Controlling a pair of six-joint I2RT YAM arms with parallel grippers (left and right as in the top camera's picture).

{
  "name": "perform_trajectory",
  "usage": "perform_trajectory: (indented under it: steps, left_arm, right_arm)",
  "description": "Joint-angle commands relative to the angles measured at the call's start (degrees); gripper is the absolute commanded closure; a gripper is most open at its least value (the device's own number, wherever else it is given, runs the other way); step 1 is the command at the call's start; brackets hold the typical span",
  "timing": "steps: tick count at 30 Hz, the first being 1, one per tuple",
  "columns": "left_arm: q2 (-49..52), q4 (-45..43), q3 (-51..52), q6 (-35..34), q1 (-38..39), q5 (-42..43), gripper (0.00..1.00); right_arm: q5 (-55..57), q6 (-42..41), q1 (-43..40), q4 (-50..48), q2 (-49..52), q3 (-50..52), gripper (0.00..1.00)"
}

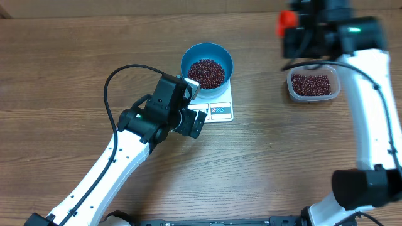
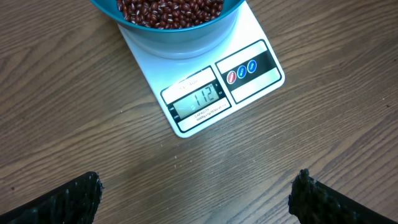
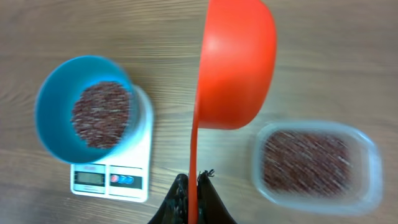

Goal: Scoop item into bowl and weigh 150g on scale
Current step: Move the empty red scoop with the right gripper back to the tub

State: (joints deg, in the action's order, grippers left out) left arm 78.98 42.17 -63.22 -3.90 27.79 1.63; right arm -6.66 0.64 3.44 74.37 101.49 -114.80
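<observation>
Overhead view: the bowl (image 1: 207,50), holding the beans (image 1: 206,73), stands on the scale (image 1: 221,100) at upper centre of the frame. A clear tub (image 1: 314,99) of more beans lies at upper right, well apart.

Left wrist view: the left gripper (image 2: 198,186) has its fingers wide apart at the lower corners, holding nothing. The scale display reads 112.

Right wrist view: blurred. The right gripper (image 3: 193,190) appears clamped on the handle of an orange scoop (image 3: 239,62) at bottom centre.

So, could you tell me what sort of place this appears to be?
Likely a robot test bench, not a kitchen: a wood-grain table, a white left arm and right arm, and a scale carrying a bowl of beans.
</observation>
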Motion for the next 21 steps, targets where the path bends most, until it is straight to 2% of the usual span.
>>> perform_trajectory:
  steps: [1,10,17,21]
  left_arm:
    - [0.1,0.0,0.2,1.4,0.4,-0.2,0.0]
    - [0.1,0.0,0.2,1.4,0.4,-0.2,0.01]
    - [0.1,0.0,0.2,1.4,0.4,-0.2,0.0]
    - [0.1,0.0,0.2,1.4,0.4,-0.2,0.01]
  right_arm:
    - [-3.1,1.2,-5.9,2.6,-1.4,-1.2,0.96]
    - [-3.3,4.3,-16.3,8.3,-1.4,-0.7,0.96]
    - [-3.3,7.4,-17.7,10.2,0.5,0.6,0.96]
    - [-3.3,8.5,-17.7,8.2,1.6,6.0,0.96]
